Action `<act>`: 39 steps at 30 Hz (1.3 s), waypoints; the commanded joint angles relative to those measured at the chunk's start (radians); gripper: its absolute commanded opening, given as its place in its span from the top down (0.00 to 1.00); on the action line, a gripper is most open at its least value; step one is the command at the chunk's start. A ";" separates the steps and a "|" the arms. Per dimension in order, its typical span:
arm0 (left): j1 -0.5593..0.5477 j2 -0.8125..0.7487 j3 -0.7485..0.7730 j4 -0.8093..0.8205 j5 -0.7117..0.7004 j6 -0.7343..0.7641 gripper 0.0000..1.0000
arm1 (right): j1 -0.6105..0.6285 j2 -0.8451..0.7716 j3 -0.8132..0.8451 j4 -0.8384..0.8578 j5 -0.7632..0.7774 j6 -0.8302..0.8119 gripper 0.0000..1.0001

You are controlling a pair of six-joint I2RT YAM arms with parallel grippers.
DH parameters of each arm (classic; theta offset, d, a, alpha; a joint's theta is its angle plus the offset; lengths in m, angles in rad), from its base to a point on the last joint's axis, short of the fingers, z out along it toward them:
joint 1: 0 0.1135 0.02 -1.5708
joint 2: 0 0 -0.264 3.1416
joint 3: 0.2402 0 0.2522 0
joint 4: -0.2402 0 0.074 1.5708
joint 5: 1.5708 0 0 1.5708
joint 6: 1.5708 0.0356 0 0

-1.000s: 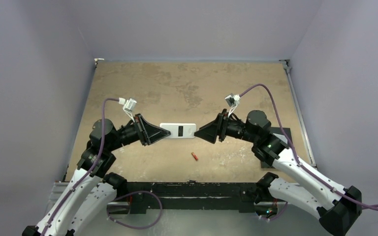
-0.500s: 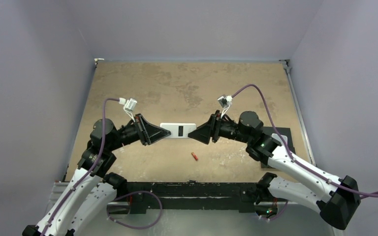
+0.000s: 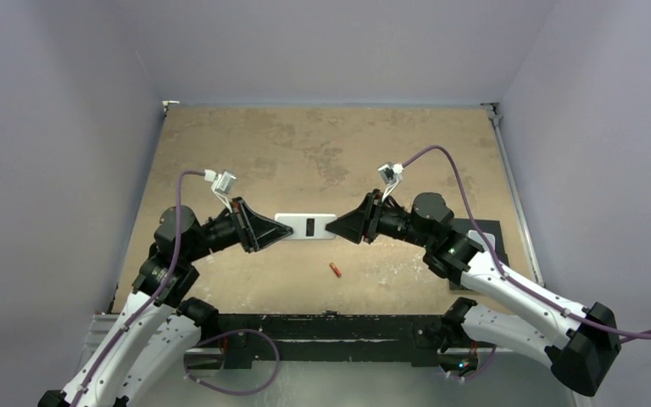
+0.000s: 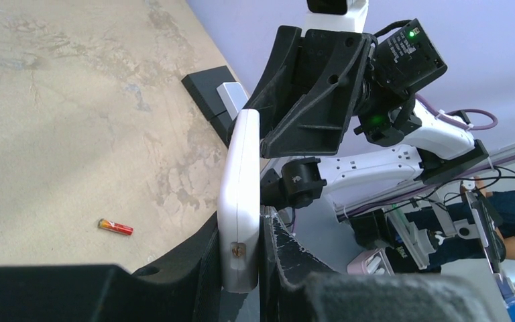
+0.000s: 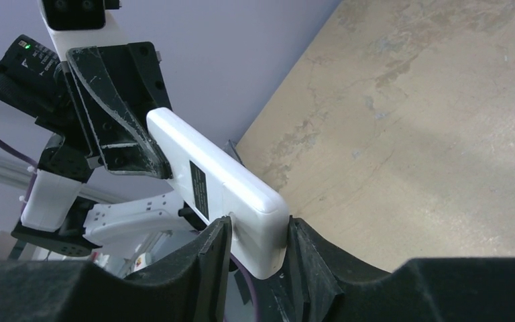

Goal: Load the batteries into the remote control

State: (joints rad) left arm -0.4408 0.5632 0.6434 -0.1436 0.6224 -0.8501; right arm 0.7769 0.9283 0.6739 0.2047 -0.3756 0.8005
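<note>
Right arm (image 3: 492, 275) reached inward, fingers (image 5: 216, 258) closing around remote control (image 3: 307, 225).

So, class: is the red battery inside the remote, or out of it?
Out. The battery lies bare on the table, apart from the remote held in the left pincer.

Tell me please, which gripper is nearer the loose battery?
Right. The right gripper hangs just beyond the battery; the left gripper is beyond it and off to the left.
</note>
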 commanded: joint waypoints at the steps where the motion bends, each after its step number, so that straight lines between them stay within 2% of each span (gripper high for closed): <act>1: -0.002 0.000 0.019 -0.023 -0.016 0.035 1.00 | 0.011 -0.011 -0.002 0.096 0.009 0.023 0.59; 7: -0.001 0.000 0.012 -0.027 -0.016 0.037 1.00 | 0.019 -0.015 -0.003 0.093 0.019 0.020 0.67; 16: -0.002 -0.002 0.007 -0.005 -0.029 0.016 1.00 | 0.019 -0.057 -0.021 0.068 0.042 0.013 0.95; 19: -0.001 0.000 0.003 0.009 -0.030 0.000 1.00 | 0.019 -0.079 -0.030 0.056 0.053 0.008 1.00; 31: -0.001 0.021 -0.039 0.126 -0.004 -0.094 1.00 | 0.019 -0.170 -0.099 0.120 0.029 0.017 1.00; 39: -0.001 0.033 -0.039 0.128 -0.008 -0.106 1.00 | 0.019 -0.223 -0.141 0.157 0.000 0.021 1.00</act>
State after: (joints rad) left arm -0.4522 0.5877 0.6083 -0.0380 0.6891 -0.9512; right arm 0.7918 0.7502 0.5339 0.2817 -0.3389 0.8280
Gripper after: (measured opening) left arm 0.190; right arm 0.307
